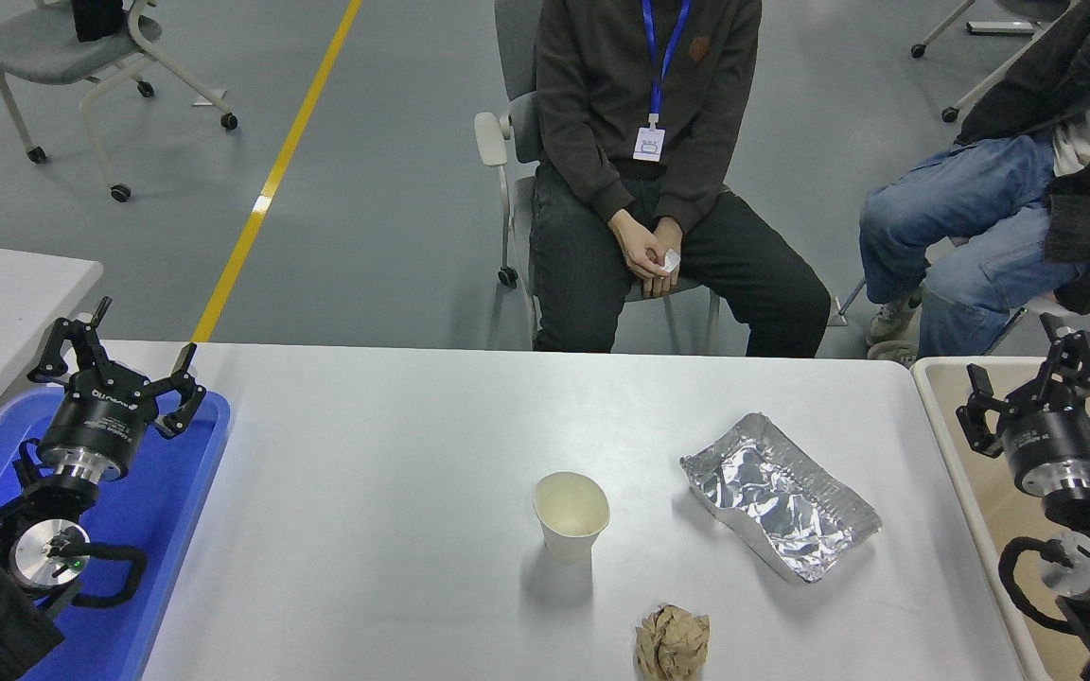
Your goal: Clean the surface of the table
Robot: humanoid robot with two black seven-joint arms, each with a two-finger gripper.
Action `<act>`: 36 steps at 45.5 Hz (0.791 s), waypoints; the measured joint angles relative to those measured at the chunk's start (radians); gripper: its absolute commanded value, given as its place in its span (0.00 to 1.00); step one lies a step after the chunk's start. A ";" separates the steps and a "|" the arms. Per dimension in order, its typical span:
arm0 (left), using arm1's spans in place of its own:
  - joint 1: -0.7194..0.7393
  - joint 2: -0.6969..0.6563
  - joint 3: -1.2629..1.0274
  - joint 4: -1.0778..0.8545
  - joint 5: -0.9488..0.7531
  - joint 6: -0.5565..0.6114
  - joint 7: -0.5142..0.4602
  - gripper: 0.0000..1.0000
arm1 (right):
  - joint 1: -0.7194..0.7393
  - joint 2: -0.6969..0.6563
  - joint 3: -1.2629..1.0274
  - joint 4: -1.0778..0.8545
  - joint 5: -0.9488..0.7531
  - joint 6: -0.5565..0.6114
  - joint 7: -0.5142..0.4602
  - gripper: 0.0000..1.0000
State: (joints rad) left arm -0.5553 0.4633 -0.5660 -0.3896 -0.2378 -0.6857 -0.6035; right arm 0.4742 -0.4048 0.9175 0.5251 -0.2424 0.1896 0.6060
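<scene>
Hovering at either end of the table surface [394, 445], my two grippers held nothing as the shot was taken. My left gripper [119, 364] hung over the blue tray [176, 530] at the table's left end, fingers spread wide, empty. My right gripper [1042, 369] sat over the beige bin [947, 416] at the right end, fingers likewise apart w/ nothing between them. Neither touched the tabletop.

The table surface, a broad grey-white top w/ rounded corners, filled the middle and lower part of the head view, btwn tray and bin. Three items lay on it, all right of center. A white paper cup [571, 515] stood upright, mouth open to the camera. Just right of it, apart from it, a crumpled foil bag [780, 495] lay skewed, one end toward the far edge. Near the front edge, below and btwn cup and foil, sat a wad of brown paper [673, 643], touching neither.

Beyond the far edge a person in dark clothes [649, 142] sat on a chair, hands clasped w/ a bit of white paper in them. A second person in jeans [999, 218] sat at far right, partly out of view. A corner of a smaller table [6, 293] showed at left, a grey chair on castors [81, 57] at top left, and a yellow floor line [271, 180] ran diagonally behind.
</scene>
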 measured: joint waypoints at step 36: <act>0.000 0.000 0.000 0.000 0.000 0.000 0.000 1.00 | 0.027 0.002 -0.001 0.006 0.000 0.001 -0.004 0.99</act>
State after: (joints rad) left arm -0.5553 0.4632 -0.5660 -0.3897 -0.2378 -0.6858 -0.6033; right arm 0.5011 -0.4024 0.9168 0.5315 -0.2424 0.1906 0.6024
